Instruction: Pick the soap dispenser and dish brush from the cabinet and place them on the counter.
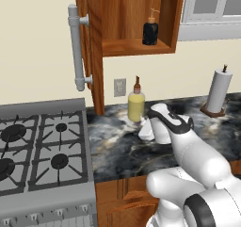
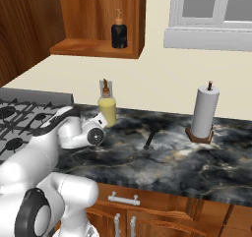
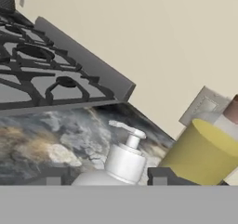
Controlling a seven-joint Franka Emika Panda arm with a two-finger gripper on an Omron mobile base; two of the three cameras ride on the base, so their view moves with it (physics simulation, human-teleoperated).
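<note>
- Left base view: the cabinet is standing open, with a dark pump bottle sitting upright at the right of its shelf. The arm is reaching low over the counter, its far end just near of a yellow bottle by the wall. A paper towel roll is standing well apart at the far right.
- Right base view: a dark dish brush is lying flat on the counter, between the yellow bottle and the paper towel roll, so that half of the task is looking done.
- Hand view: the gripper is closing on the body of a white soap dispenser, a dark finger tip pressing at each side and the pump head pointing away toward the stove. The yellow bottle is sitting just right of it.
- Step in hand, as judged: setting the dispenser down. Advice: be lowering it upright until the base is bearing on the slab, be releasing only then, and be withdrawing without brushing the yellow bottle.
- Writing: no brand, label or lettering is showing legibly on any bottle.
</note>
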